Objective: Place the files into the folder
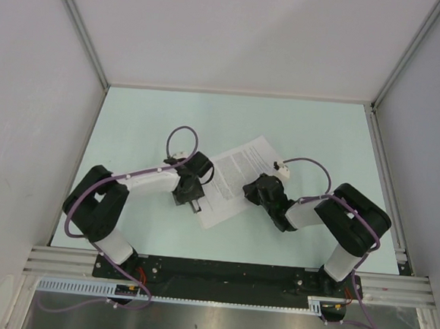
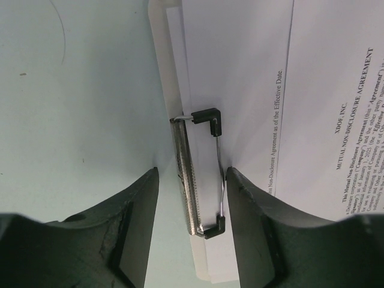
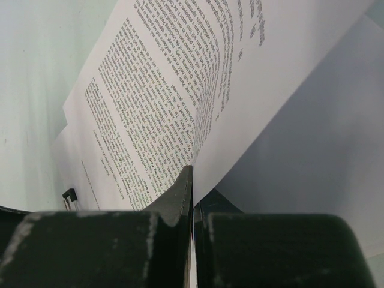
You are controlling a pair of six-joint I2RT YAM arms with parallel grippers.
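Observation:
The files (image 1: 238,173) lie as a stack of printed sheets at the table's middle, on the white folder (image 2: 161,90). The folder's metal clip (image 2: 197,174) sits over the sheets' short edge, which lies under its wire. My left gripper (image 2: 192,228) is open, one finger on each side of the clip; the right-hand finger (image 2: 258,228) is close against the wire. My right gripper (image 3: 193,198) is shut on the edge of a densely printed sheet (image 3: 168,90) and holds that edge lifted and curled. In the top view the left gripper (image 1: 190,199) and the right gripper (image 1: 253,191) flank the stack.
The pale green table (image 1: 147,121) is walled by grey panels at the left, back and right. An aluminium rail (image 1: 227,272) runs along the near edge by the arm bases. The clip also shows small in the right wrist view (image 3: 69,197).

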